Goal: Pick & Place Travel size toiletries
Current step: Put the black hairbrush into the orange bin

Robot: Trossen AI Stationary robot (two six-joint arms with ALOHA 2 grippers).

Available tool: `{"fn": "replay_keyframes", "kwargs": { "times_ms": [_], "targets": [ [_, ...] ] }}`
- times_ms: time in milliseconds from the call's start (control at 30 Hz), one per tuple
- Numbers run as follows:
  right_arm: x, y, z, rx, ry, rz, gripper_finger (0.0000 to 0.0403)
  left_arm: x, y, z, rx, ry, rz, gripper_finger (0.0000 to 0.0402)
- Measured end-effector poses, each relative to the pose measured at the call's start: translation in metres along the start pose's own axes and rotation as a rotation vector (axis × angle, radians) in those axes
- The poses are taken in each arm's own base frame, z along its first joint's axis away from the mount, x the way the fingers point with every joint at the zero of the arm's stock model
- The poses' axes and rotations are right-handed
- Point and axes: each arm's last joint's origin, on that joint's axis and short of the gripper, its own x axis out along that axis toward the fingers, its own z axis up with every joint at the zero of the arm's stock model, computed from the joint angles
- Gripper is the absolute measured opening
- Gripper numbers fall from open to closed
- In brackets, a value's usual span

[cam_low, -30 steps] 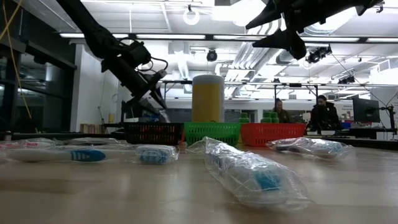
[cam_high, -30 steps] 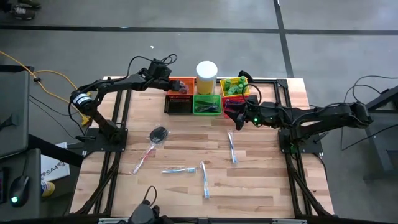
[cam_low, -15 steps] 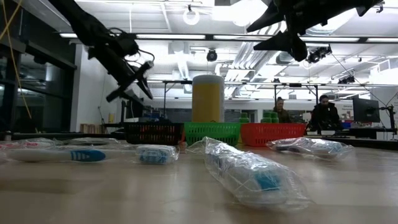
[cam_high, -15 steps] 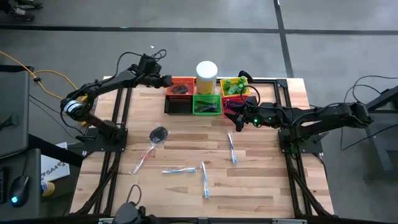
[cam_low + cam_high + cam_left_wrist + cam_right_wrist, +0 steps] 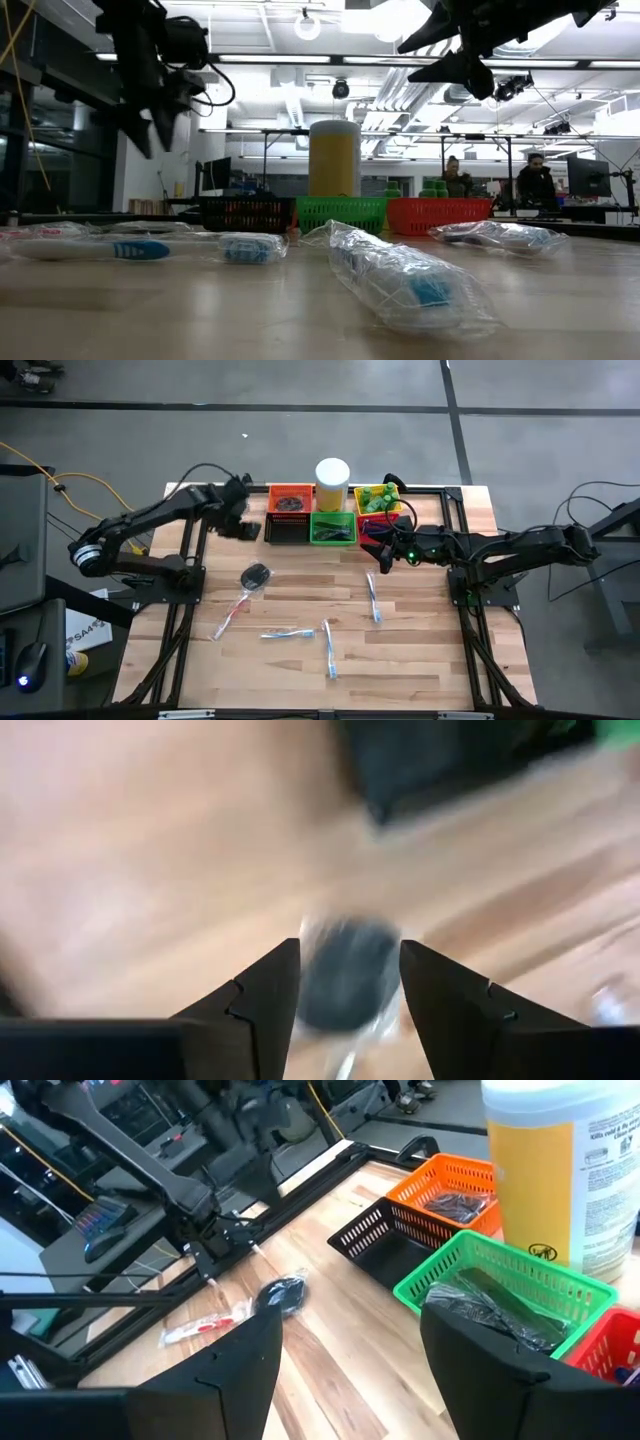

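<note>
My left gripper hangs open above the table, left of the black basket, pointing steeply down; nothing is between its fingers. Below it a dark coiled bundle in clear wrap lies flat on the wood. A red wrapped item and three wrapped toothbrushes also lie on the table. My right gripper hovers open near the red basket, holding nothing.
Orange, black, green, yellow and red mesh baskets stand in two rows at the far edge around a tall white cylinder. The orange one holds dark bundles. People sit in the room beyond.
My left gripper has risen from the orange basket, swung toward the table's left and near side, and tipped from slanting to pointing steeply down. It now hangs over the table above the dark bundle. My right arm has kept still.
</note>
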Motion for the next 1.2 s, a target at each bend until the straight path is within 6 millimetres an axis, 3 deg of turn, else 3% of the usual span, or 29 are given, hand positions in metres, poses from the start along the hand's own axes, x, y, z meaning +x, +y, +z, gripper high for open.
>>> {"fn": "replay_keyframes", "kwargs": {
  "times_ms": [233, 400, 900, 1200],
  "targets": [
    [0.0, 0.0, 0.0, -0.005, 0.0, 0.0, 0.0231, 0.009, -0.026, -0.038, 0.033, 0.107, 0.065, 0.0175],
    [0.0, 0.0, 0.0, -0.005, 0.0, -0.002, 0.0231, 0.022, -0.041, -0.054, 0.028, 0.054, 0.155, 0.0175],
    [0.0, 0.0, 0.0, -0.009, 0.001, -0.002, 0.0231, 0.081, -0.058, -0.049, 0.084, 0.177, 0.268, 0.0175],
    [0.0, 0.0, 0.0, -0.01, 0.005, 0.002, 0.0231, 0.098, -0.064, -0.048, 0.098, 0.204, 0.254, 0.0175]
  ]
}}
